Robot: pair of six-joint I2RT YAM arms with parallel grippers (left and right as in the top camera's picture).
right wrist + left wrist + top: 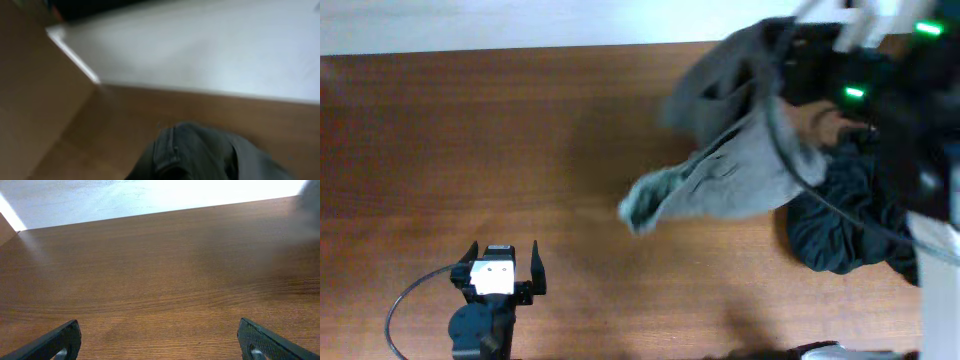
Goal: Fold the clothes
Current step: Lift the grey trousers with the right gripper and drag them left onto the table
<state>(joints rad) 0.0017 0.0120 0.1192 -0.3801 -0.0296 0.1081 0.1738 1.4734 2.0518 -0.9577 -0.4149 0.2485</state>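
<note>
The clothes, a pair of grey-olive shorts, hang lifted and blurred over the table's right half. Their paler lining shows at the lower left corner. My right gripper is at the top right, shut on the upper part of the shorts. In the right wrist view a seamed fold of the shorts fills the bottom, and the fingers themselves are hidden behind it. My left gripper rests at the near left of the table, open, with only bare wood between its fingers, far from the shorts.
A heap of larger black clothing lies at the right, partly under the right arm. The wooden table ends at a white strip along the far edge. A cable loops beside the left arm.
</note>
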